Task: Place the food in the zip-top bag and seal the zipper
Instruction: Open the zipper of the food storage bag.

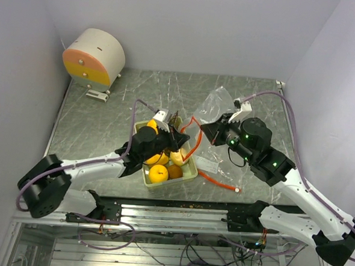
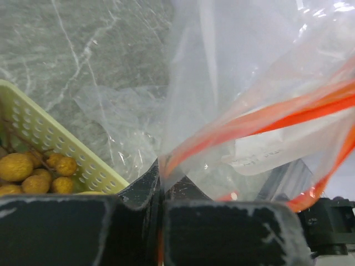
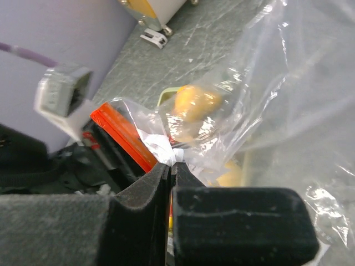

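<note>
The clear zip-top bag [image 1: 218, 104] hangs between both grippers, its orange zipper [image 1: 212, 179] trailing down to the table. My left gripper [image 1: 181, 137] is shut on the bag's rim [image 2: 183, 152] at the orange zipper strip [image 2: 260, 119], just above the tray. My right gripper [image 1: 206, 129] is shut on a bunched bit of the bag's plastic [image 3: 176, 152] beside the zipper [image 3: 125, 136]. The food lies in the pale green tray [image 1: 189, 173]: yellow-orange fruits [image 1: 158, 173], with brown berries [image 2: 33, 173] in the left wrist view. One yellow-orange fruit [image 3: 197, 102] shows through the bag.
A round white and orange device [image 1: 95, 57] stands at the back left of the grey marbled table [image 1: 100, 122]. The tray's perforated wall [image 2: 39, 130] lies close to the left fingers. Walls close in the table on three sides.
</note>
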Available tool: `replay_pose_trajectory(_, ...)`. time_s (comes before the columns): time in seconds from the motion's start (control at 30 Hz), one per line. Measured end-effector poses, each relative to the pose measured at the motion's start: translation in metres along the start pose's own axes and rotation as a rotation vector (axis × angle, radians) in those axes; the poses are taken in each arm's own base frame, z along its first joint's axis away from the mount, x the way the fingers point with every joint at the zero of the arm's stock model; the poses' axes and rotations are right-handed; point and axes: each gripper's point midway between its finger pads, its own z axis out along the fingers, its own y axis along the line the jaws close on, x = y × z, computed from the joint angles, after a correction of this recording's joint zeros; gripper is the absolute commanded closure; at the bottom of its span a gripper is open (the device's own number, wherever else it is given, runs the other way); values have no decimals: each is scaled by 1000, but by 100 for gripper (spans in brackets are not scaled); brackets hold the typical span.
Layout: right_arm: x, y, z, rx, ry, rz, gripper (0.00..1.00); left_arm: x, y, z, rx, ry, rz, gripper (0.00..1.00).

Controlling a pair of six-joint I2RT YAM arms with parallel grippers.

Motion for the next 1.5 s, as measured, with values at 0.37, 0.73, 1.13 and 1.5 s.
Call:
replay_pose_trajectory(0.37,13,-40,4,213,31,-55,98,-113,-2,-94,-286,-176,76,93)
replay_pose_trajectory(0.73,18,24,30,-167,61,-119,14,-142,53,-182,-702,-190,139,93)
replay_pose_trajectory(1.13,22,56,28,-371,43,-124,17,-124,105,-242,-1104,-154,139,93)
replay_pose_trajectory(1.5,77,-18,101,0,206,-107,17,-84,133,-233,-1205,-109,139,93)
